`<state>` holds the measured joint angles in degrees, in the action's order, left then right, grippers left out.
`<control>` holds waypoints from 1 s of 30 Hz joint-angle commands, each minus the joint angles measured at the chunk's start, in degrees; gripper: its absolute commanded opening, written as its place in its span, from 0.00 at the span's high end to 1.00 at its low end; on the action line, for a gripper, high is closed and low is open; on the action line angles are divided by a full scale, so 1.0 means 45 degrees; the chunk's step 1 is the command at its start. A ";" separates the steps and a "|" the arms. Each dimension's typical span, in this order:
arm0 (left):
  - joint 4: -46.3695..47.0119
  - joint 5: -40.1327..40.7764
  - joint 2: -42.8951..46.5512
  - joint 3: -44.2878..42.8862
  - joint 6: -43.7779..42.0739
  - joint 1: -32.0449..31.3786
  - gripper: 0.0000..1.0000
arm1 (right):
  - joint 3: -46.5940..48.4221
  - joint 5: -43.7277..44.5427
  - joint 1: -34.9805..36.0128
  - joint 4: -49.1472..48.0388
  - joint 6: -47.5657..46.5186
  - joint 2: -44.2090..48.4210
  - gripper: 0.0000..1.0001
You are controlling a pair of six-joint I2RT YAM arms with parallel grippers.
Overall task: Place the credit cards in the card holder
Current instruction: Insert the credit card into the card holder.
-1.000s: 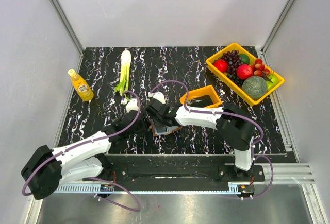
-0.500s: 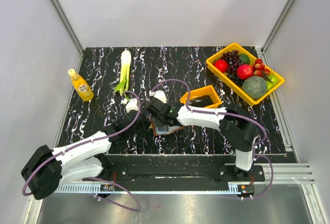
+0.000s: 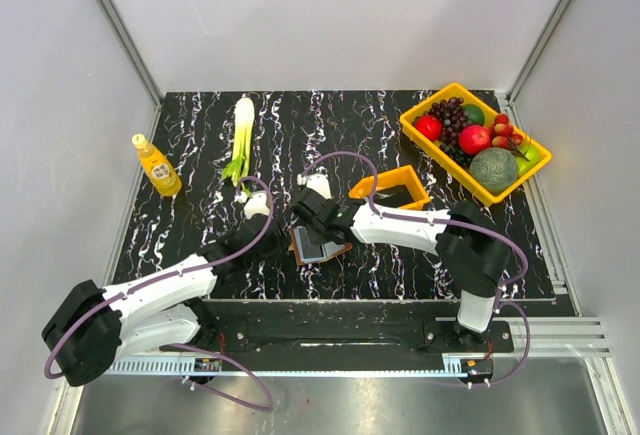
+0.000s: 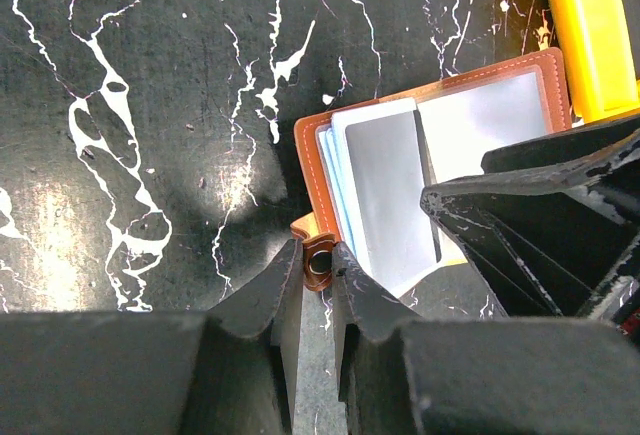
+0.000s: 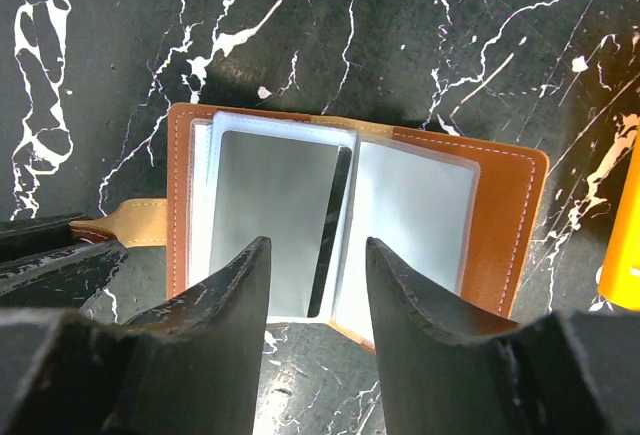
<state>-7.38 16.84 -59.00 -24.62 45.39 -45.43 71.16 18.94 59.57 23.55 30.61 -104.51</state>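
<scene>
Black marbled table (image 3: 200,135): yellow fruit tray (image 3: 429,101) at 2 o'clock corner.
Orange bin (image 3: 380,179): at 2 o'clock from card holder (image 3: 318,247), close by.
Card holder: open flat, just 6 o'clock of table centre.
Left gripper (image 4: 317,255): clenched on card holder's snap tab (image 4: 318,267), at its 9 o'clock.
Right gripper (image 5: 318,245): jaws apart above card holder, grasping nothing.
1 grey credit card (image 5: 270,210): inside left clear sleeve.

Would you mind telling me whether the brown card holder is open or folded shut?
Open. The card holder lies spread flat, both clear inner sleeves facing up.
</scene>
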 commanded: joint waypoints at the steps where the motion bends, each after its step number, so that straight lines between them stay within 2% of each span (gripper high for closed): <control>1: 0.0194 0.0262 0.0026 -0.0231 -0.0183 0.0076 1.00 | 0.0280 -0.0534 -0.0094 -0.0447 -0.0103 0.0432 0.50; 13: 0.0096 0.0262 0.0124 -0.0368 -0.0262 0.0056 1.00 | 0.0965 -0.1201 0.0199 -0.0878 0.0053 -0.0838 0.45; 25: 0.0077 0.0242 0.0182 -0.0407 -0.0262 0.0076 1.00 | 0.1023 -0.1005 0.0219 -0.0917 0.0014 -0.0975 0.44; 30: 0.0077 0.0164 0.0143 -0.0485 -0.0300 0.0076 1.00 | 0.1102 -0.0830 0.0239 -0.1034 -0.0063 -0.1052 0.39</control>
<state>-7.73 16.88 -58.98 -24.62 44.86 -45.41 73.71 14.00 60.07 20.73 30.68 -109.03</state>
